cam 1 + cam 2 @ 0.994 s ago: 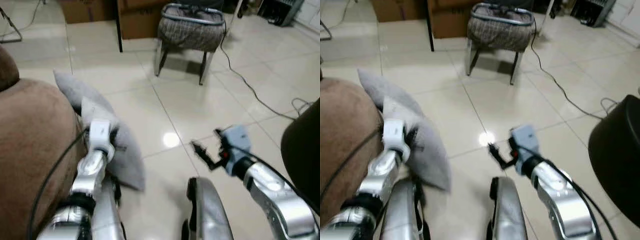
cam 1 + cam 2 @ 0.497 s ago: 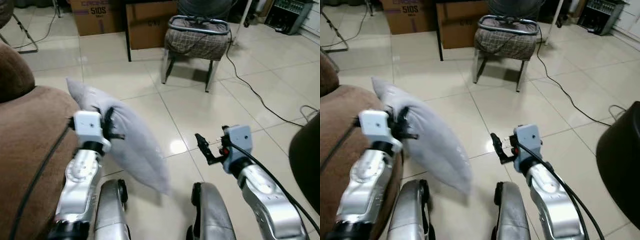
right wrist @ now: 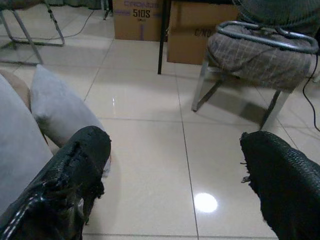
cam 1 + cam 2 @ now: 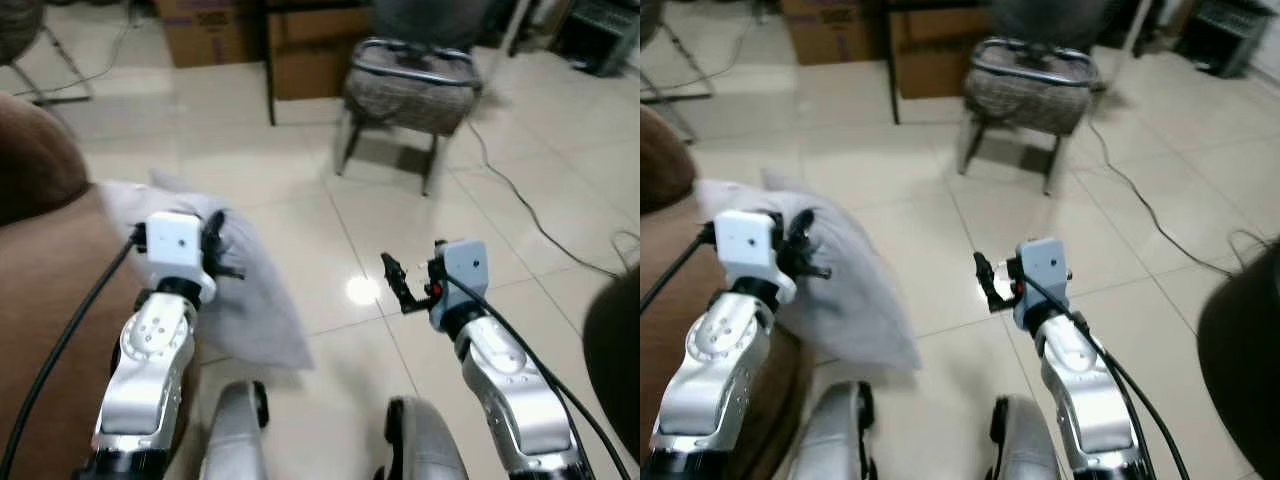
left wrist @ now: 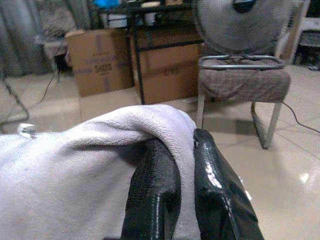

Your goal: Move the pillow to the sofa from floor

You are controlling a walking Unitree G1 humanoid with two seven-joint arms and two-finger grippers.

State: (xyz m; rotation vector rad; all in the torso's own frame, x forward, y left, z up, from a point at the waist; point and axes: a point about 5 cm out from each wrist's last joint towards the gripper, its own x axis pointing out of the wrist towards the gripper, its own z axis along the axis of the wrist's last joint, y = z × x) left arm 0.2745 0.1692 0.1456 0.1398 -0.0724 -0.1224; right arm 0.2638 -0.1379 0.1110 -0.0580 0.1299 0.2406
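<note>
Left gripper (image 4: 222, 262) pinches the grey pillow (image 4: 250, 290) (fold clamped between both fingers) beside the brown sofa (image 4: 50, 290); right gripper (image 4: 398, 285) hangs wide open over tile floor (image 4: 300, 160).

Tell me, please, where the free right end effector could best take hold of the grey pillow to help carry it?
Probably the pillow's loose lower corner, approached from the robot's right. The left end effector already pinches an upper edge fold, so the pillow hangs beside the sofa with that corner free. The right end effector is open, apart from it, over the tiled floor.
</note>
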